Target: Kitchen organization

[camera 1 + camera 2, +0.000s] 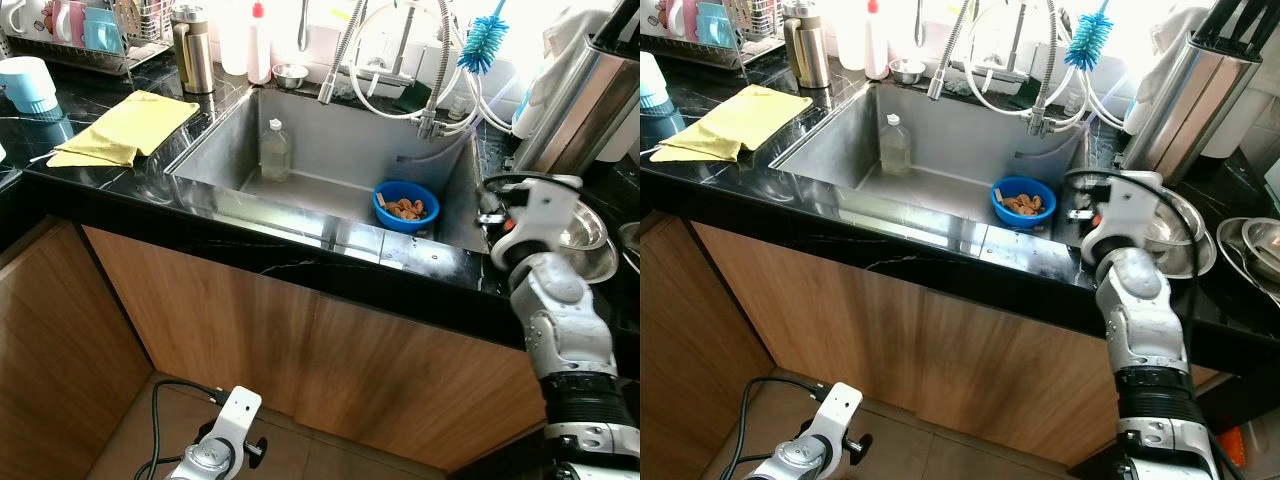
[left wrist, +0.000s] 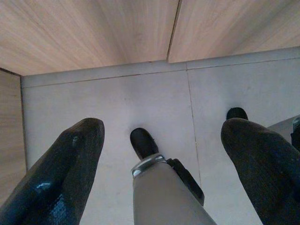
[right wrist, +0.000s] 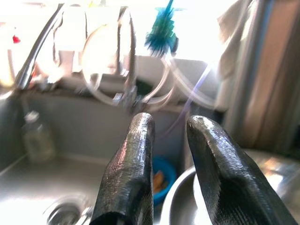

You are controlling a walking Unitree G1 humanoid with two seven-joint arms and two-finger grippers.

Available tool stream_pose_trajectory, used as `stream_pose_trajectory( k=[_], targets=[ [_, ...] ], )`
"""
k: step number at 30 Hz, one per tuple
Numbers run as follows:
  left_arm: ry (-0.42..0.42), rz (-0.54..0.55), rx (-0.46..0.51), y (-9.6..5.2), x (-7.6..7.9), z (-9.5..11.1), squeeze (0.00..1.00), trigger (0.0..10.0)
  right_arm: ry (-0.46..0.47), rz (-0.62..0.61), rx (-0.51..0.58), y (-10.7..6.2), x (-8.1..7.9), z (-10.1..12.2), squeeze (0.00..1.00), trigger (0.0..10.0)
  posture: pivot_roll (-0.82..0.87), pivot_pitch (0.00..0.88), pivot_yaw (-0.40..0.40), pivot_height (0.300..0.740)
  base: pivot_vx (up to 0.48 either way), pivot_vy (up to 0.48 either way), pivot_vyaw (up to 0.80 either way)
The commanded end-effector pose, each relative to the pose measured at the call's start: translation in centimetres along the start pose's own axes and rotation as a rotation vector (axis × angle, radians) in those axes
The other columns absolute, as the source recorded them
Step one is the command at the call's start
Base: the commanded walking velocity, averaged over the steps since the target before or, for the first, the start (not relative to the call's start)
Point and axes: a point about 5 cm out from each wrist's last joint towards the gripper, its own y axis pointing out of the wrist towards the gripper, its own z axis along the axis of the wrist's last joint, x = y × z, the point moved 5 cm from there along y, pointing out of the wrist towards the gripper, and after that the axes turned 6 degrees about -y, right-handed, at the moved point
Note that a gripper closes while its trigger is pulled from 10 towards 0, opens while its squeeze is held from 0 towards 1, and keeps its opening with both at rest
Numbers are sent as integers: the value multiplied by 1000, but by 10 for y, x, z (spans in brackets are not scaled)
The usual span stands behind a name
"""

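Note:
A steel sink [image 1: 260, 215] holds a blue bowl [image 1: 405, 205] with brown scraps and a clear bottle [image 1: 275, 150] standing upright. On the counter right of the sink rests a steel bowl [image 1: 590, 235]. My right arm [image 1: 550, 300] reaches up to that bowl's left rim. In the right wrist view my right gripper [image 3: 168, 124] has its fingers a narrow gap apart, nothing between them, just above the steel bowl's rim [image 3: 185, 201]. My left arm [image 1: 228, 432] hangs low by the cabinet; the left gripper [image 2: 161, 140] is open over the floor.
A yellow cloth [image 1: 130, 125] lies on the black counter left of the sink, near a blue cup [image 1: 28, 85], a dish rack [image 1: 90, 30] and a steel flask [image 1: 192, 48]. Faucet hoses [image 1: 400, 60] and a blue brush [image 1: 483, 42] hang behind. A tall steel container [image 1: 585, 100] stands right.

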Motion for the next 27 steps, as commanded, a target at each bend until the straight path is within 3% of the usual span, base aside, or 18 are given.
stream_pose_trajectory(
  k=[1,6,9,10,11,12,13,19,24,25,27],
  targets=[
    [-7,-5,-16,0,3,-6,0,10000,-15,-40,28,-2,10,8,0,10000,156,48,-137,740,0,0,0],
    [-5,-5,-18,-1,1,-6,0,10000,-76,-143,-3,-17,32,1,0,10000,148,47,-135,740,0,0,0],
    [-4,-8,-19,-1,1,-7,0,10000,-175,-153,-59,-24,42,-9,0,10000,144,51,-134,740,0,0,0],
    [-3,-9,-19,-1,2,-7,0,10000,-195,-150,-70,-25,44,-10,706,10000,144,52,-134,740,0,0,0],
    [-3,-9,-19,-1,2,-7,0,10000,-207,-149,-74,-25,46,-10,706,10000,142,53,-133,740,0,0,0],
    [-4,-9,-19,-1,2,-7,0,10000,-219,-150,-80,-26,48,-10,933,10000,140,55,-133,740,0,0,0],
    [-4,-10,-19,-1,2,-7,0,10000,-227,-144,-86,-25,49,-10,1000,10000,140,55,-133,740,0,0,0],
    [-4,-13,-17,0,4,-5,0,10000,-255,-10,-115,-22,42,-11,1000,10000,138,61,-130,740,0,0,0],
    [-5,-13,-17,0,4,-5,0,10000,-262,12,-127,-22,41,-12,1000,10000,138,61,-130,740,0,0,0],
    [-7,-18,-14,0,7,-3,0,10000,-315,142,-176,-22,31,-20,0,10000,133,62,-128,740,0,0,0],
    [-9,-22,-12,1,10,-2,0,10000,-329,173,-209,-21,32,-25,0,10000,133,64,-128,740,0,0,0]
  ],
)
